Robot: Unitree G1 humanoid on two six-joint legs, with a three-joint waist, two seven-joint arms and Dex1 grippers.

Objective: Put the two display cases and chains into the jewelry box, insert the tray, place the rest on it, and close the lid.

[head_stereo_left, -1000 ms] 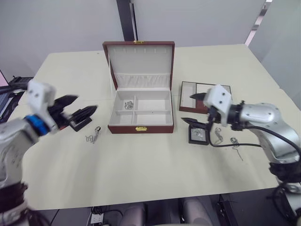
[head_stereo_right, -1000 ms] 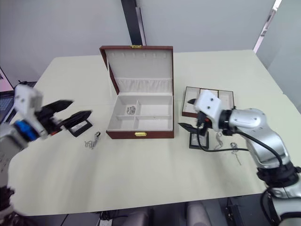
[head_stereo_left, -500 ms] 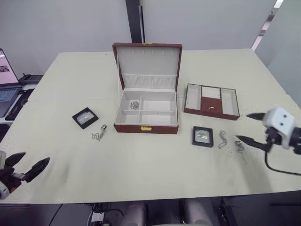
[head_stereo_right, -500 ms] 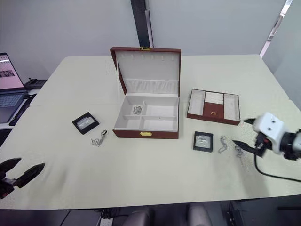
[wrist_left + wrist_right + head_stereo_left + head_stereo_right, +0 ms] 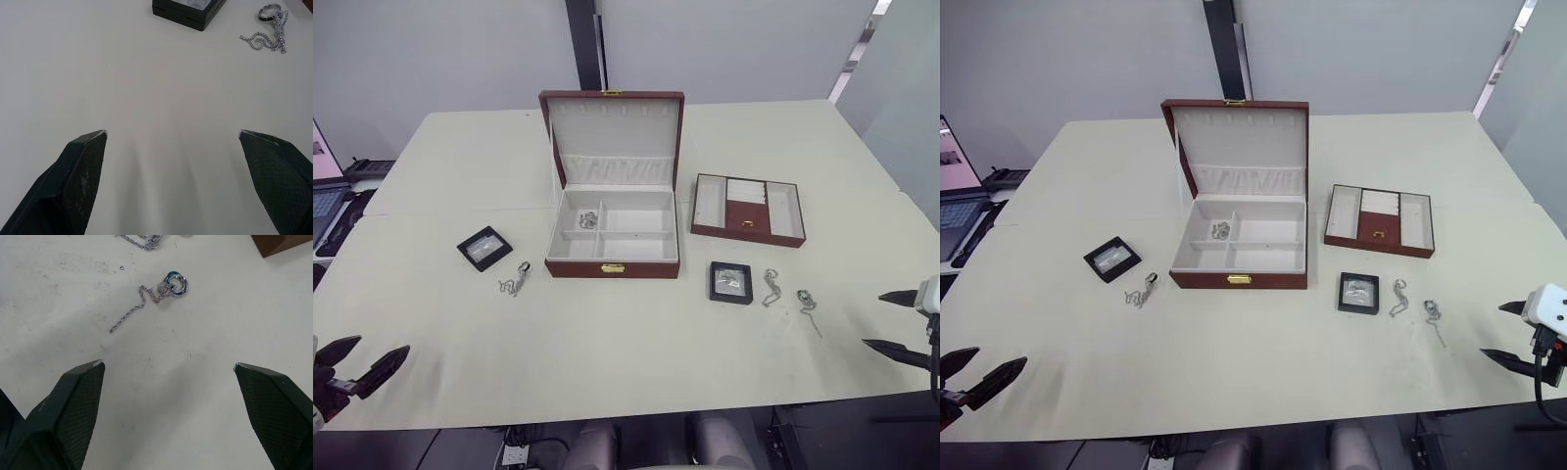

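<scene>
Along the near edge of the pale matte bench [image 5: 636, 362], both arms are hanging at the outer corners, the left end effector [image 5: 357, 360] and right end effector [image 5: 899, 323] each spread wide and empty, leaving broad bare surface between them. Mid-bench, the reddish-brown wooden jewelry box [image 5: 612, 238] is standing with its cream-lined lid [image 5: 615, 137] upright, one chain [image 5: 588, 219] lying in a rear compartment. Flanking it are lying the two display cases [image 5: 484, 248] [image 5: 731, 282], another chain [image 5: 516, 281], the shallow tray [image 5: 748, 209], and the rest [image 5: 771, 287] [image 5: 164, 293], silvery and fine-linked.
</scene>
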